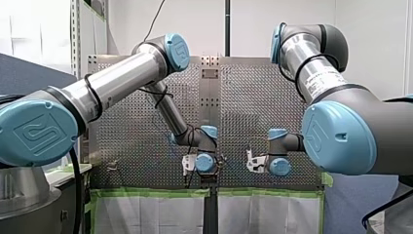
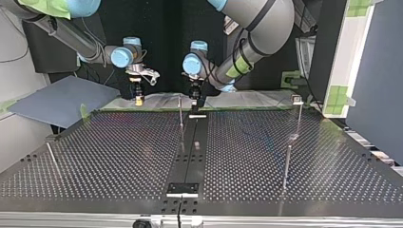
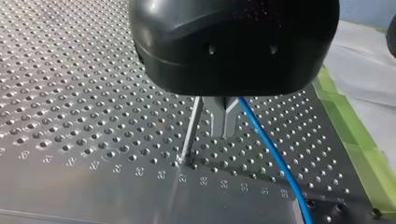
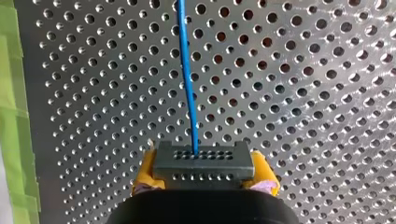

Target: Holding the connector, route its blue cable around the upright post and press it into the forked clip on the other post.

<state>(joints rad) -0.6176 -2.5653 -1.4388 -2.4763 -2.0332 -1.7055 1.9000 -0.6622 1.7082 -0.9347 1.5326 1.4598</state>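
While right gripper (image 4: 205, 171) fingers clamp the connector (image 4: 204, 159) trailing its blue cable (image 4: 187, 70), left gripper (image 3: 224, 125) fingers sit together beside the upright post (image 3: 191, 130).

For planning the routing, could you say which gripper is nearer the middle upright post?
Left: my left gripper stands right beside the post; my right gripper hangs apart, toward the top view's left.

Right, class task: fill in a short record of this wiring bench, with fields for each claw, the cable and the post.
Right claw: yellow pads shut on the connector
Blue cable: leaves the connector, runs ahead over the perforated table
Left claw: black, with the upright post close on one side and the cable on the other
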